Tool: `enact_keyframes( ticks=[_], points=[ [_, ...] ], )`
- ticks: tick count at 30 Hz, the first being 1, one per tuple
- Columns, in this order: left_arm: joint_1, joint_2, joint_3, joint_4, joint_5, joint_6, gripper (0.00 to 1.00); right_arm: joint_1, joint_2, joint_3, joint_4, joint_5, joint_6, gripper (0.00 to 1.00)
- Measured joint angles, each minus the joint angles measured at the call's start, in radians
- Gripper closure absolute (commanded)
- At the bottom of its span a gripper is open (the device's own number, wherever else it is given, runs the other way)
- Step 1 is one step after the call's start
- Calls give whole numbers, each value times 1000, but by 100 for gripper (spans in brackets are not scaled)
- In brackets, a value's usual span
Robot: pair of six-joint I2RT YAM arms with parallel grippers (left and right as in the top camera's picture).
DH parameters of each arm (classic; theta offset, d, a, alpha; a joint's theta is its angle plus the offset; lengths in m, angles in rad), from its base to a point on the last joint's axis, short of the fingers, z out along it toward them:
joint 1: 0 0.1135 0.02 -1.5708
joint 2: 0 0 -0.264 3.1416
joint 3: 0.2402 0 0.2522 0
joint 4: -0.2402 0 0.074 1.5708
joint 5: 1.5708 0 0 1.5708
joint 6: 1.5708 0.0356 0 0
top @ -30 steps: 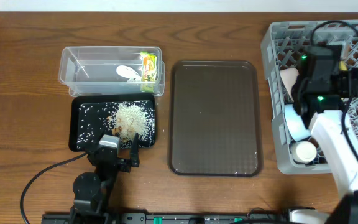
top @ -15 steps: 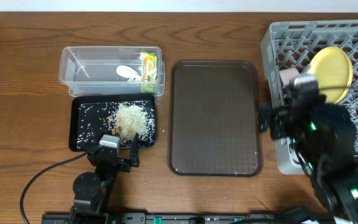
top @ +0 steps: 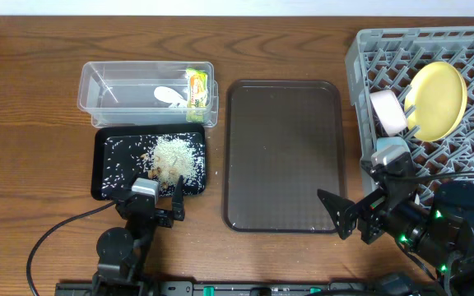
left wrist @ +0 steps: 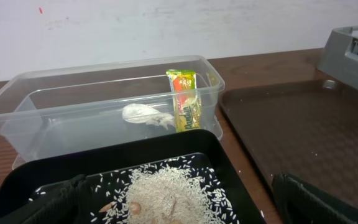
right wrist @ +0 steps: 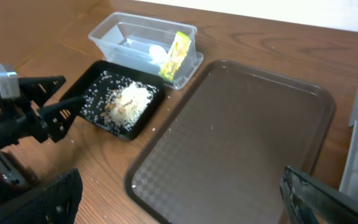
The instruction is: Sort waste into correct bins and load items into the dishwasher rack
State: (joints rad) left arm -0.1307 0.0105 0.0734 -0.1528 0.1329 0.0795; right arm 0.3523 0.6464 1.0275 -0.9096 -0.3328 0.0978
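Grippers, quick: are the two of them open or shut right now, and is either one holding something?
Left gripper: open, holding nothing.
Right gripper: open, holding nothing.

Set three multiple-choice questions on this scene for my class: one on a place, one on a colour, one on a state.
1. Where is the wrapper?
A) in the black tray
B) in the tub
C) on the brown tray

2. What colour is the plate in the rack?
A) red
B) pale yellow
C) black

3. How is the right tool?
A) shut on the plate
B) shut on the wrapper
C) open, holding nothing

Answers:
1 B: the wrapper stands inside the clear tub, against its wall.
2 B: the overhead view shows the plate pale yellow among the grey grid.
3 C: in the right wrist view its fingers stand wide apart with nothing between them.
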Motion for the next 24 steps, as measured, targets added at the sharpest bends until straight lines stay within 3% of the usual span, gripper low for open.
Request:
enact_keyframes(
  ticks=[7, 12, 24],
  points=[
    [0, 0, 0, 0, 0, 0, 6, -7, -42, -1, -18, 82, -35, 1],
    [0, 0, 0, 0, 0, 0, 6, -93, -182, -36, 37, 161, -43, 1],
    [0, 0, 0, 0, 0, 0, 6, -227, -498, -377, 124, 253, -49, 1]
  ],
)
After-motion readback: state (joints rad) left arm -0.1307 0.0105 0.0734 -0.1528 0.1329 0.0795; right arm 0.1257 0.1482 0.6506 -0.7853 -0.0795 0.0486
